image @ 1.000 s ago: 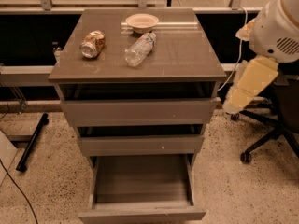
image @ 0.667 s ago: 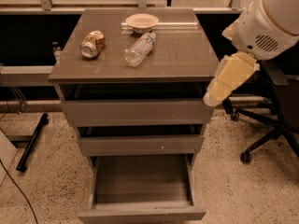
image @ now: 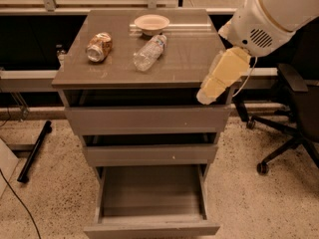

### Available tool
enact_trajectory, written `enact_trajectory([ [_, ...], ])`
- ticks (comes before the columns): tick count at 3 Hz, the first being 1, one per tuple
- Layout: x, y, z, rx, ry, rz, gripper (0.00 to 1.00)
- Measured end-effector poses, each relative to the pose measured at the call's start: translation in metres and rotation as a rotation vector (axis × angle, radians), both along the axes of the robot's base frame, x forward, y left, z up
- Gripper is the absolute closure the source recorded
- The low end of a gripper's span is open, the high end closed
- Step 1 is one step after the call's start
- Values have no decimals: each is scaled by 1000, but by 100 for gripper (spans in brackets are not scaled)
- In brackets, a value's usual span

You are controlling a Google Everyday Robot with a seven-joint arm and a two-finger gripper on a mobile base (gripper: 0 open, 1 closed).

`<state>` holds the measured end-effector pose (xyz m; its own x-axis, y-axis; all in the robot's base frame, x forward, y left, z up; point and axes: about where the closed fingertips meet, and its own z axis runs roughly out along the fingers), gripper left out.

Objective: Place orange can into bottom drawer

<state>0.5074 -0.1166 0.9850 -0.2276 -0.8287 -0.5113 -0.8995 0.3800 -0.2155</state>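
The orange can point(image: 98, 46) lies on its side at 10 o'clock on the table point(image: 189, 59). The bottom drawer point(image: 149, 195) stands pulled out. The gripper point(image: 207, 94) hangs at the table's 4 o'clock edge; whether spread or pressed together, cannot tell.

Office or lab — rolling chair point(image: 291, 77), drawer cabinet point(image: 144, 119) — pincer point(image: 207, 94) beside it.
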Motion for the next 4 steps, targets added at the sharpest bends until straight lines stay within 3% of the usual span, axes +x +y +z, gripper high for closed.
enact_trajectory([
  [2, 8, 11, 1, 30, -23, -20, 0],
  [4, 51, 57, 2, 142, -99, -51, 0],
])
